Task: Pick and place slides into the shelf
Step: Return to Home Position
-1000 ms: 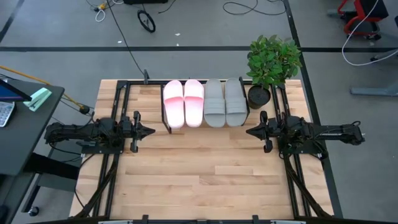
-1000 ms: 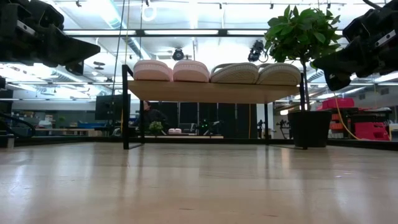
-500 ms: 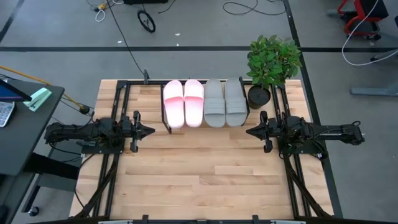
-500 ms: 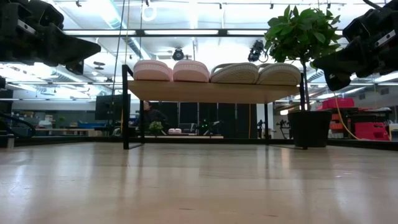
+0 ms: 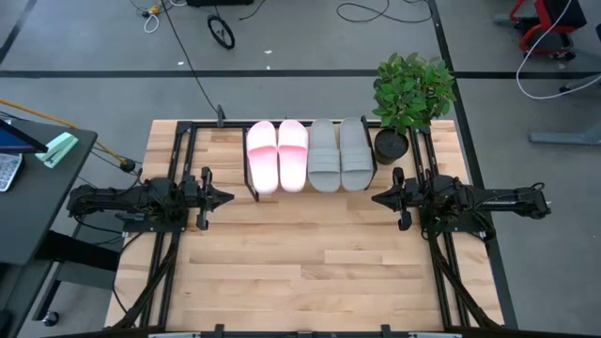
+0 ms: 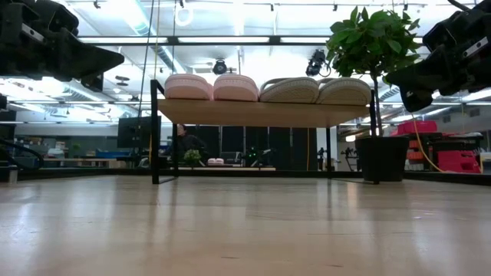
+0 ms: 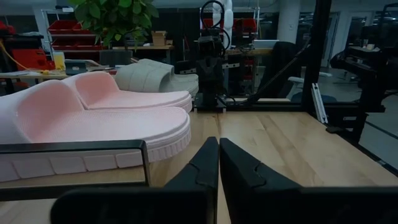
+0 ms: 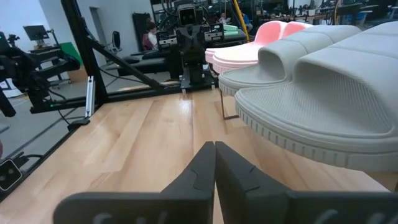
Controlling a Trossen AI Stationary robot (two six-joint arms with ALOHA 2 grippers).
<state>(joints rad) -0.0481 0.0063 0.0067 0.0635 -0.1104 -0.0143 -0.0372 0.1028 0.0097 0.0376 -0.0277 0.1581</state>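
Two pale pink slides (image 5: 277, 155) and two grey slides (image 5: 339, 154) lie side by side, soles down, on the shelf's board (image 6: 261, 113), which stands on thin black legs at the table's far edge. My left gripper (image 5: 228, 198) hovers shut at the table's left side, pointing level toward the right, near the shelf's left end. My right gripper (image 5: 377, 198) hovers shut at the right side, pointing left, near the shelf's right end. In the left wrist view the pink slides (image 7: 93, 118) are close by; in the right wrist view the grey slides (image 8: 323, 93) are.
A potted plant (image 5: 409, 99) stands at the table's far right corner, just beside the shelf. The bare wooden tabletop (image 5: 310, 253) spreads out in front of the shelf and between the two arms. A dark side desk (image 5: 28, 188) stands off the table's left.
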